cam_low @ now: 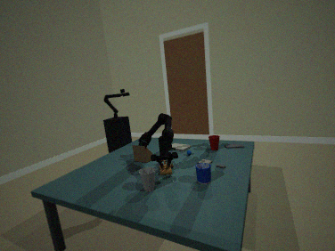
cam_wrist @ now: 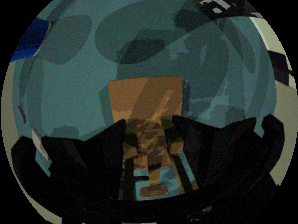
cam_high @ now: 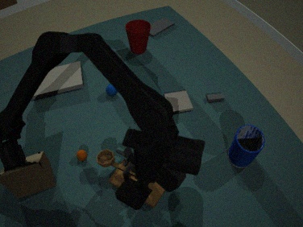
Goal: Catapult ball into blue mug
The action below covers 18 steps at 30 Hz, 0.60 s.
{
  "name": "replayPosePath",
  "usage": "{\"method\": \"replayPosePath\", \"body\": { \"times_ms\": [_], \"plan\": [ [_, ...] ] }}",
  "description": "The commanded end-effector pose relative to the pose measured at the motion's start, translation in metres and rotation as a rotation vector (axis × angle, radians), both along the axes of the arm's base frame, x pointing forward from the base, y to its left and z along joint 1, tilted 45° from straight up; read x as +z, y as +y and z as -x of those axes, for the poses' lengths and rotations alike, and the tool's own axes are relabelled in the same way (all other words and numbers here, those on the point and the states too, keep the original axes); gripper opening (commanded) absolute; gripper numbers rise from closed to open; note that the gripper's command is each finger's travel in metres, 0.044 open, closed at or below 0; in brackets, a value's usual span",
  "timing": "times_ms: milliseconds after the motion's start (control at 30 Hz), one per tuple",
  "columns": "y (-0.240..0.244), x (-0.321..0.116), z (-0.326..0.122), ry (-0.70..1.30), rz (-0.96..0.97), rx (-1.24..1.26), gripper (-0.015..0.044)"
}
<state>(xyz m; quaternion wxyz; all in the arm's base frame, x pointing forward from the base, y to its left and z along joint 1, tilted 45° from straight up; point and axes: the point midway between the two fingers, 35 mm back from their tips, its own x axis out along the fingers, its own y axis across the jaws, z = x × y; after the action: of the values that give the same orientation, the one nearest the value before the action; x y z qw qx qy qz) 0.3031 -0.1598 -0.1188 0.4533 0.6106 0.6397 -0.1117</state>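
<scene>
One wooden catapult [cam_high: 156, 195] [cam_low: 166, 171] [cam_wrist: 145, 97] sits beneath my claw [cam_high: 128, 171] [cam_wrist: 150, 131], which stands partway open, its fingers clamped on the catapult's frame. The catapult has a flat, smooth, tan-orange base and a thin arm ending in a faceted, hollow cup [cam_high: 105, 158]; I make out no ball in that cup. Just beside it, on the tabletop [cam_high: 97, 121] [cam_low: 134, 191], rests a small matte orange ball [cam_high: 81, 155]. Farther off lies a blue ball [cam_high: 111, 89] [cam_low: 189, 152], near a broad, pale slab [cam_high: 66, 78] [cam_low: 180, 147] with square edges.

Under my own forearm sits a smaller pale block [cam_high: 182, 101], and beyond it a little grey bar [cam_high: 215, 97] [cam_low: 221, 166]. Across from the catapult stands the blue mug [cam_high: 246, 146] [cam_low: 203, 173] [cam_wrist: 31, 40], upright, a round, open-topped cylinder. A tapered red cup [cam_high: 138, 37] [cam_low: 214, 142] stands well apart, a flat grey slab [cam_high: 162, 26] [cam_low: 234, 146] behind it. I also see a translucent, ribbed tumbler [cam_low: 148, 179] on the exterior view, and a brown, slant-sided box [cam_high: 30, 177] [cam_low: 142, 154] by the arm's base.
</scene>
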Motion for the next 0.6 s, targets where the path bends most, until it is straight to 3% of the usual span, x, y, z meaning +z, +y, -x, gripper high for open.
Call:
{"method": "replayPosePath", "body": {
  "times_ms": [0, 267, 433, 567],
  "plan": [
    [0.0, 0.0, 0.0, -0.001, 0.002, 0.001, 0.0236],
    [-0.018, 0.016, 0.001, 0.0, 0.004, 0.0, 0.044],
    [-0.067, 0.069, 0.016, 0.003, 0.005, 0.0, 0.044],
    [-0.06, 0.06, 0.013, 0.002, 0.003, -0.009, 0.044]
  ]
}}
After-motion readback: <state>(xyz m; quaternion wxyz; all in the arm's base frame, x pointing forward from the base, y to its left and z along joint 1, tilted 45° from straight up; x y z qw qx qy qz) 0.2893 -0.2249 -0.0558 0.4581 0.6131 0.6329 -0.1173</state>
